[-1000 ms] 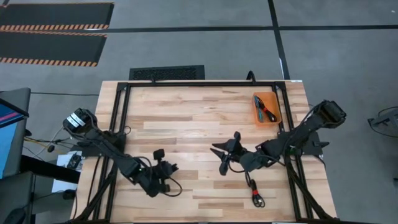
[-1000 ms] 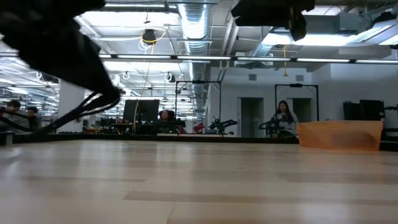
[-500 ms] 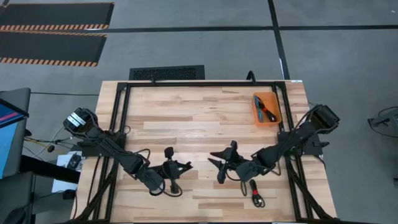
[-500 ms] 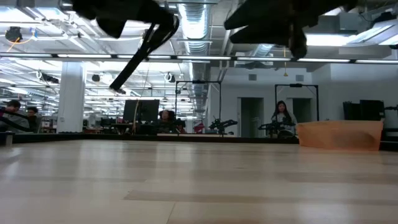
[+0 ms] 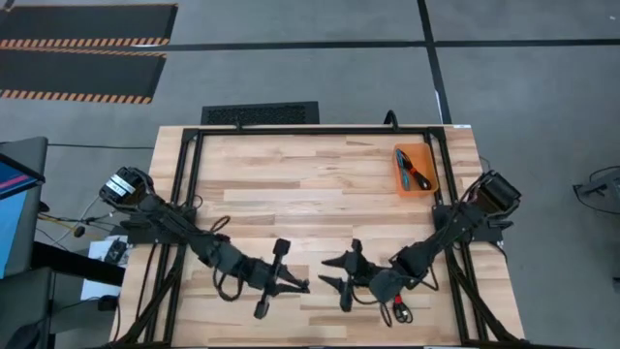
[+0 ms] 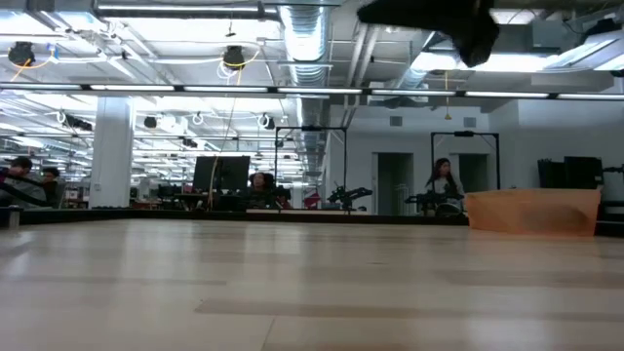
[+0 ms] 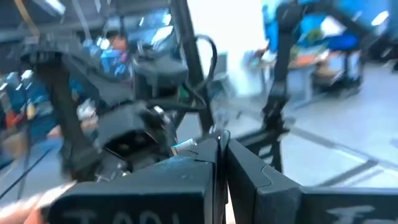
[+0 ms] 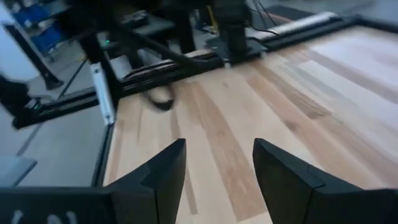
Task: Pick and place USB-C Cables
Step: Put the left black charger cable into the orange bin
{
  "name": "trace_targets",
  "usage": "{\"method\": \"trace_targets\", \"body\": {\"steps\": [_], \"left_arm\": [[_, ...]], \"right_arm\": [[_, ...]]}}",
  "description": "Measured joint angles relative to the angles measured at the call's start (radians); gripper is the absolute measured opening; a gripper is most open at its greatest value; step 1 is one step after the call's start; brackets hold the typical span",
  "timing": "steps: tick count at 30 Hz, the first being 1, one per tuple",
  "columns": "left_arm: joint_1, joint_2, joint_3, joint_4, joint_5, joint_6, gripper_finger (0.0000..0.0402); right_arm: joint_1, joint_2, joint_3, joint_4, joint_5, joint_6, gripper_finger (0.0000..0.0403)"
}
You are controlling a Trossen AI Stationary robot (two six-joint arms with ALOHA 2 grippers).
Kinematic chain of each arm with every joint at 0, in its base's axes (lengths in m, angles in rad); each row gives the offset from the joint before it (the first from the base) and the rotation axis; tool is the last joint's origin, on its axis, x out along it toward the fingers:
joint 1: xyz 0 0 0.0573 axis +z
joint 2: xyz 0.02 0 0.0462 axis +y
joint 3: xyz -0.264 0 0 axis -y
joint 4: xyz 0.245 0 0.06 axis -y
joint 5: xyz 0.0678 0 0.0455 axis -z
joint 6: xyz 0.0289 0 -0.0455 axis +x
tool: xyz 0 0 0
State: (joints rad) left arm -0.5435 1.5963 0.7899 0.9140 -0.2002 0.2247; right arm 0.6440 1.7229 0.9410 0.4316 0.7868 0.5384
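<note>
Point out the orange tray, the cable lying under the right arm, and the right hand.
orange tray (image 5: 429, 180): high view, its right rim.
black-and-red cable (image 5: 400, 312): high view, the coiled end near the table's front edge.
right hand (image 5: 335, 271): high view, midway between its open fingertips.

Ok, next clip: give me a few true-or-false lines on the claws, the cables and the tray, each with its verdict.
1. The right claw is open. True.
2. The left claw holds a cable. False: it is shut with nothing seen between its fingers.
3. The orange tray sits near the table's far right corner. True.
4. The tray is bare. False: cables lie in it.
5. A black-and-red cable lies on the table by the right arm, near the front edge. True.
6. Both claws are over the tray. False: both are over the table's near middle.
</note>
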Motion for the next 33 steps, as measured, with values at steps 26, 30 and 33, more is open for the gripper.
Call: {"method": "trace_targets", "body": {"steps": [26,30,33], "left_arm": [[0.356,0.158,-0.064,0.513,0.64,-0.116,0.0005],[0.38,0.158,-0.058,0.509,0.64,-0.123,0.0005],[0.393,0.158,-0.058,0.509,0.641,-0.122,0.0005]], "right_arm": [[-0.131,-0.01,0.021,0.061,-0.223,-0.525,0.0191],[-0.15,-0.01,0.021,0.028,-0.205,-0.548,0.0168],[-0.156,-0.035,0.019,-0.02,-0.153,-0.576,0.0122]]}}
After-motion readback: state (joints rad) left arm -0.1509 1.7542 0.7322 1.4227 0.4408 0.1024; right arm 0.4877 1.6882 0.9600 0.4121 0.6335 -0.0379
